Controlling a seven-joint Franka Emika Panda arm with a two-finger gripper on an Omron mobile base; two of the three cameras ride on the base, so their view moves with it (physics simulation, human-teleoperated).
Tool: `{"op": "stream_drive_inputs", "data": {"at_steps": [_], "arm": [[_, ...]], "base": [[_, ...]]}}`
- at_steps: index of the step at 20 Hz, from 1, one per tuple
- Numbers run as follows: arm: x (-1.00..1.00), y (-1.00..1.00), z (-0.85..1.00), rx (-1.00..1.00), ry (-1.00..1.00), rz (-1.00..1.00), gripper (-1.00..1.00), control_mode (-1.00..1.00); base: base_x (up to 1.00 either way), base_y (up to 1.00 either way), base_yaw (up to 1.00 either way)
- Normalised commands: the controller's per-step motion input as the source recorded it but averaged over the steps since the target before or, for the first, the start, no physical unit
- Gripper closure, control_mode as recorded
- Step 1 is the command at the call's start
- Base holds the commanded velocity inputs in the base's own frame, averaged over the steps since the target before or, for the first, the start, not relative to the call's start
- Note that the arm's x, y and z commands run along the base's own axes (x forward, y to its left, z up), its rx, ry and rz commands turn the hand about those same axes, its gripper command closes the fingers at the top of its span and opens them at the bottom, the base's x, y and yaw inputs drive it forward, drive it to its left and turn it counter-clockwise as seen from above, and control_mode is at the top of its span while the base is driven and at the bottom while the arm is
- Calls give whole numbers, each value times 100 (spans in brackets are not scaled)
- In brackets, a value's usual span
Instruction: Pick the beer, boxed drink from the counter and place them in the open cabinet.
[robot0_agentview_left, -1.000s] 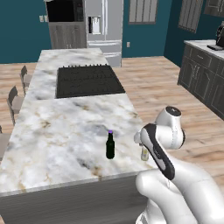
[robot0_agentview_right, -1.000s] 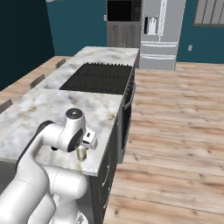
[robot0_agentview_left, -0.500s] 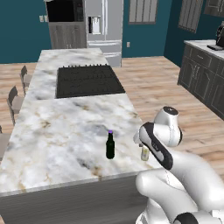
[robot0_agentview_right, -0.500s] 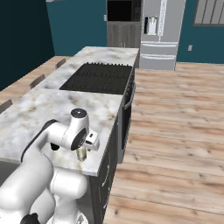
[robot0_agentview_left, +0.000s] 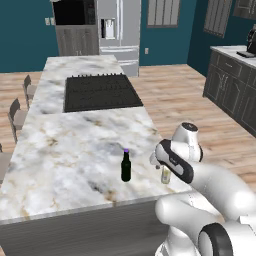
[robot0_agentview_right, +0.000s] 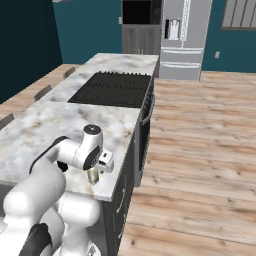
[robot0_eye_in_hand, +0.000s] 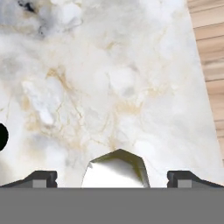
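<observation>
The boxed drink (robot0_agentview_left: 165, 175) stands upright near the right edge of the marble counter (robot0_agentview_left: 75, 145). My gripper (robot0_eye_in_hand: 113, 177) is open and hangs straight over the carton. The carton's pale top (robot0_eye_in_hand: 116, 168) sits between the two dark fingertips (robot0_eye_in_hand: 41, 177), touching neither. The right base view shows the boxed drink (robot0_agentview_right: 93, 176) just under my hand, by the counter's (robot0_agentview_right: 40, 130) corner. The beer (robot0_agentview_left: 126, 167), a dark bottle with a purple cap, stands upright a short way left of the carton. In the hand view the beer (robot0_eye_in_hand: 2, 136) is a dark blob at the left edge. The open cabinet is out of view.
A black cooktop (robot0_agentview_left: 100, 91) is set into the counter farther back. Stools (robot0_agentview_left: 17, 115) line the counter's left side. A steel fridge (robot0_agentview_left: 117, 30) stands at the back wall and dark base cabinets (robot0_agentview_left: 232, 92) at the right. Wooden floor (robot0_agentview_right: 200, 150) runs along the counter's right side.
My hand has edged slightly left and settled over the carton while the arm's elbow shifted. The jaws stayed open. Bottle and carton have not moved.
</observation>
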Motion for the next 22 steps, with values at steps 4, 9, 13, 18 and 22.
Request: {"op": "stream_drive_inputs", "data": {"at_steps": [4, 9, 13, 18, 22], "arm": [[0, 12, -42, 0, -3, -1, -100, -100], [0, 10, -39, 0, -1, -1, 100, -100], [0, 1, -19, 0, 0, 0, 100, -100], [0, 0, 0, 0, 0, 0, 100, -100], [-19, -6, 5, 0, 0, 0, 100, -100]], "base": [[0, 0, 0], [0, 0, 0], [0, 0, 0], [0, 0, 0], [0, 0, 0]]}}
